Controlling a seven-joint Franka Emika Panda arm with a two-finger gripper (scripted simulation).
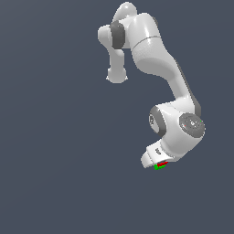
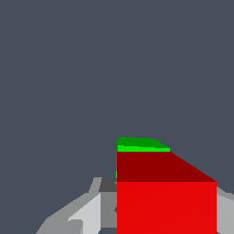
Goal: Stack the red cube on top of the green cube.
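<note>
Gripper (image 1: 157, 163) clamping red cube (image 2: 166, 205), red sitting directly over green cube (image 2: 137, 144) (green only partly showing), grey floor (image 1: 55, 137) beneath.

Exterior view: looks from high above, well back, down onto the whole arm (image 1: 155, 68) over the plain grey floor (image 1: 55, 160).
Wrist view: sits at the gripper (image 2: 167, 215), very near, facing along its fingers.
Shared: the red cube (image 1: 162, 163) (image 2: 167, 201) and the green cube (image 1: 159, 167) (image 2: 137, 144), tiny from above, large up close.
</note>
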